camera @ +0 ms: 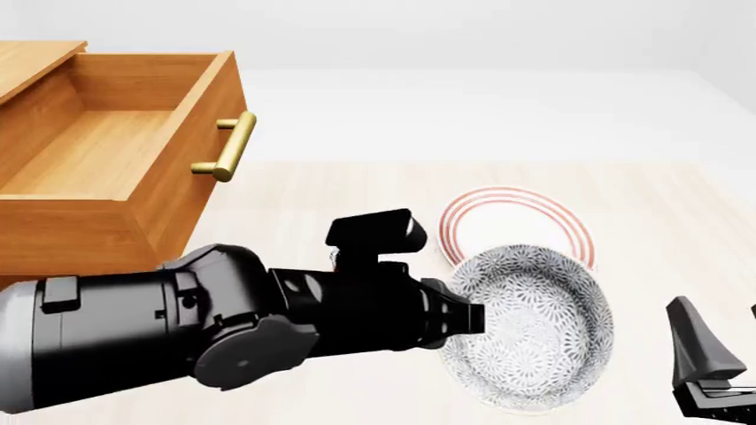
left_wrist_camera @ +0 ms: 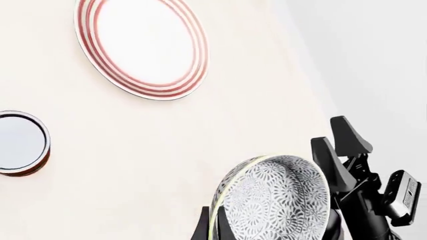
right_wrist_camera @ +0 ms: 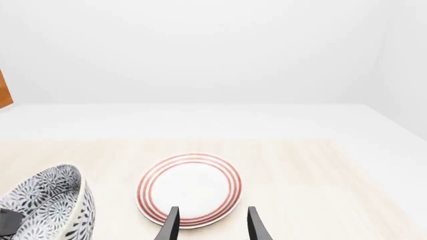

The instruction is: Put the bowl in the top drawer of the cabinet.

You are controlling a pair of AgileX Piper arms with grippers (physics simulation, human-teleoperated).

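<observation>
Fingers of the left gripper (left_wrist_camera: pixel 212 227) pinch the rim of the bowl (camera: pixel 532 326), one tip on each side of the wall, and hold it tilted on edge, its patterned inside facing the front camera. In the right wrist view the bowl's underside looks to be off the tabletop (camera: pixel 661 204), so it appears to be lifted, near the tabletop's near edge and in front of the plate (camera: pixel 515 227), whose lower rim it overlaps in the front view. The right gripper (right_wrist_camera: pixel 211 223) hangs apart from the bowl with its fingers spread and nothing between them.

The drawer (camera: pixel 119 150) of the cabinet (camera: pixel 30 62) stands pulled out at the tabletop's far left, its floor bare and the brass handle (camera: pixel 227 146) facing right. So the opening and the pickup look done. What is left, by this reading, is carrying the bowl left and back over the drawer's front wall, lowering it inside and letting go.
</observation>
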